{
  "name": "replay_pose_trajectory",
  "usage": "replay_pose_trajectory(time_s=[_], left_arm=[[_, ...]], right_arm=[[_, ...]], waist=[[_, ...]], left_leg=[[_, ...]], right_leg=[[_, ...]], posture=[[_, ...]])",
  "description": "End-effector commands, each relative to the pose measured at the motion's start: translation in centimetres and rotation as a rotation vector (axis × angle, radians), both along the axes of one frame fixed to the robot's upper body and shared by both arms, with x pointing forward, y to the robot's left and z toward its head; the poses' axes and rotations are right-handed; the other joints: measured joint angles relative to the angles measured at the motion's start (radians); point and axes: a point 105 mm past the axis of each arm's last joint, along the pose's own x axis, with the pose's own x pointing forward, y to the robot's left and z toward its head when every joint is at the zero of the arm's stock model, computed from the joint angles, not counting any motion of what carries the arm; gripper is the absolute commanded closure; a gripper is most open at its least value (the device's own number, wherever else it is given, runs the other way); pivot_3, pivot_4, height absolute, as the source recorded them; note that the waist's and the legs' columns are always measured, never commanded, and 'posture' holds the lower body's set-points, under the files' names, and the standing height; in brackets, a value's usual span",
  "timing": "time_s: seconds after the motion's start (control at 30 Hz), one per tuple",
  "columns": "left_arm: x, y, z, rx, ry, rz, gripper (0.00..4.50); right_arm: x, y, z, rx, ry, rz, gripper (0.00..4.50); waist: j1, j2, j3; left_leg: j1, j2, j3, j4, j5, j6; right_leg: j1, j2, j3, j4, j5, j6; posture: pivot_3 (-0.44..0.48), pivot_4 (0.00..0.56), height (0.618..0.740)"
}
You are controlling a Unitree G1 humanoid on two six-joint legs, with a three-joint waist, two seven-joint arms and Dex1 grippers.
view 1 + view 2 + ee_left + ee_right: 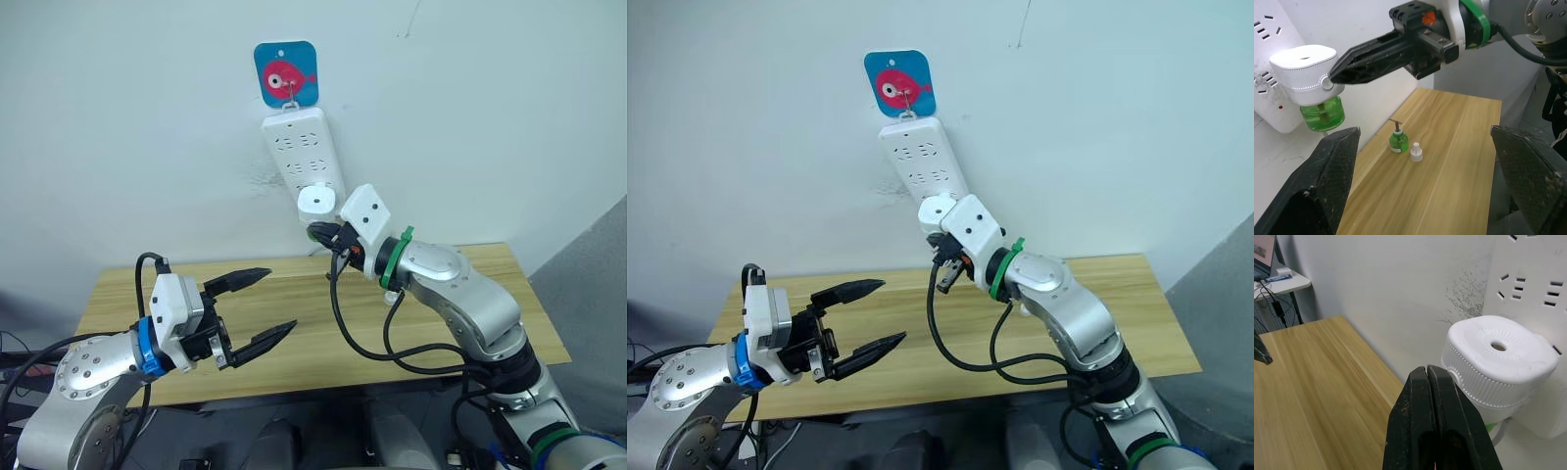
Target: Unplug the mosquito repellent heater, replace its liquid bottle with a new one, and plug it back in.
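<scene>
Left wrist view: white rounded plastic mosquito repellent heater (1303,66) with green liquid bottle (1322,114) sits plugged in white power strip (302,157); right gripper (1337,73) pressed together at heater's 3 o'clock side; left gripper (260,306) spread over wooden desk (294,313)

The left gripper (257,309), on a silver arm with a blue wrist ring, is held low and level, its 2 black fingers (238,279) spread wide apart with nothing between them. The right gripper (1434,382), on a silver arm with a green wrist ring and a looping black cable, reaches up and forward with the forearm angled upward. Its jaws are pressed together, the 2 black fingers touching along their length, gripping nothing.
</scene>
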Motion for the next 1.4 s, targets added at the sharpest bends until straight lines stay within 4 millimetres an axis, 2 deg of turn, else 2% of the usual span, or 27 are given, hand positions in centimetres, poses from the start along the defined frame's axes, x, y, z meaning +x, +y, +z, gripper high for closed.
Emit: replay_pose_trajectory(time_s=[0.03,0.5,0.73,1.23,1.4], left_arm=[[-0.2,-0.5,0.6,0.000,-0.037,-0.026,0.00],[0.1,-0.8,0.5,0.002,-0.044,-0.034,0.00],[-0.1,-0.7,-0.1,0.004,-0.042,-0.035,0.00],[0.1,-0.1,-0.4,0.007,-0.054,-0.035,0.00],[0.2,-0.4,-0.2,0.003,-0.061,-0.038,0.00]], right_arm=[[0.2,0.2,0.7,0.016,-0.034,-0.019,4.47],[1.5,-0.6,0.7,0.031,-0.035,-0.092,4.47],[2.0,-1.2,1.5,0.070,-0.034,-0.118,4.47],[2.8,-1.6,0.6,-0.012,-0.052,-0.157,4.47],[2.4,-1.8,0.7,-0.011,-0.043,-0.138,4.47]], waist=[[0.000,0.000,0.000],[0.000,0.000,0.000],[0.000,0.000,0.000],[0.000,0.000,0.000],[0.000,0.000,0.000]], left_leg=[[0.000,0.000,0.000,0.000,0.000,0.000],[0.000,0.000,0.000,0.000,0.000,0.000],[0.000,0.000,0.000,0.000,0.000,0.000],[0.000,0.000,0.001,0.000,0.000,0.000],[0.000,0.000,0.001,0.000,0.000,0.000]], right_leg=[[0.000,0.000,0.000,0.000,0.000,0.000],[0.000,0.000,0.000,0.000,0.000,0.000],[0.000,0.000,0.000,0.000,0.000,0.000],[0.000,0.001,0.000,-0.001,0.000,0.000],[0.000,0.001,0.000,-0.001,0.000,0.000]], posture=[[-0.059,0.148,0.740],[-0.060,0.151,0.740],[-0.060,0.151,0.740],[-0.057,0.147,0.740],[-0.058,0.147,0.740]])
